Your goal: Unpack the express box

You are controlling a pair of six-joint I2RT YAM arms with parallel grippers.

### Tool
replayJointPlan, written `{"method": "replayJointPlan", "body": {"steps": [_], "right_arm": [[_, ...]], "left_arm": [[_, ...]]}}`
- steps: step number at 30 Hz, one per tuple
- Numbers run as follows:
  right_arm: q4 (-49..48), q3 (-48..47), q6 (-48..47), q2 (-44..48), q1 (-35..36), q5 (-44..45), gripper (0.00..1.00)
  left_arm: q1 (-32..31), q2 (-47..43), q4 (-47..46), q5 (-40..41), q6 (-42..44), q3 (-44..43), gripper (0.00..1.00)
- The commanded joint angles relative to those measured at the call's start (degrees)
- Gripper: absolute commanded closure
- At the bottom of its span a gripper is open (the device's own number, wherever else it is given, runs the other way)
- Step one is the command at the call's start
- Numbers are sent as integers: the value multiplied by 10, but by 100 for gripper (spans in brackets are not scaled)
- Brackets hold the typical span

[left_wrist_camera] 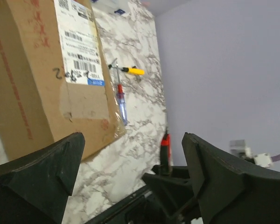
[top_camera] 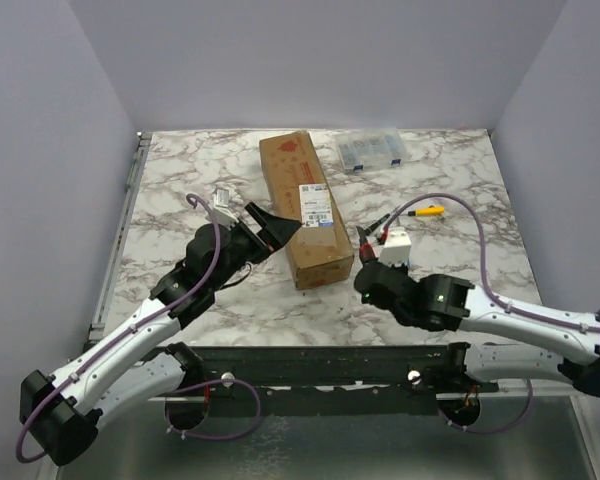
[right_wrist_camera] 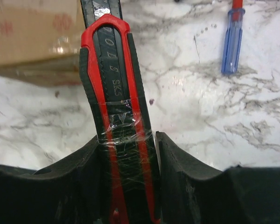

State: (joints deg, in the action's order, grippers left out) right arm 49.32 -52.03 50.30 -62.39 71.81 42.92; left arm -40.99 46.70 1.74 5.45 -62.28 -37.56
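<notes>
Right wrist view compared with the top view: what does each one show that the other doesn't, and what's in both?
Only the right wrist view: clear tape wrapped round the red-and-black knife gripped in the right claw, and a blue screwdriver handle lying on the marble.
Only the top view: the left claw open beside the express box, the clear organiser case, and a yellow-handled tool.
Both: the express box and the marble table.
</notes>
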Motion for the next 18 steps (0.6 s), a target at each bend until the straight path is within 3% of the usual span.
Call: {"method": "replayJointPlan", "body": {"steps": [1,3,6,13,18], "right_arm": [[-191,37,-147,78,-129,-122,100],[-231,34,-183,71,-222,-247,100],[-265,8,-230,17,-309,-361,100],[-362,-19,-240,-105,-419,-516,100],[-462,12,-207,-148,-436,-641,100]], "left_arm": [[75,67,45,-77,83,-31,4],[124,99,38,-128,92,-32,4],[154,143,20,-177,111,-31,4],[157,199,-58,-236,119,-11,5],[157,227,-98,-258,113,11,6]]}}
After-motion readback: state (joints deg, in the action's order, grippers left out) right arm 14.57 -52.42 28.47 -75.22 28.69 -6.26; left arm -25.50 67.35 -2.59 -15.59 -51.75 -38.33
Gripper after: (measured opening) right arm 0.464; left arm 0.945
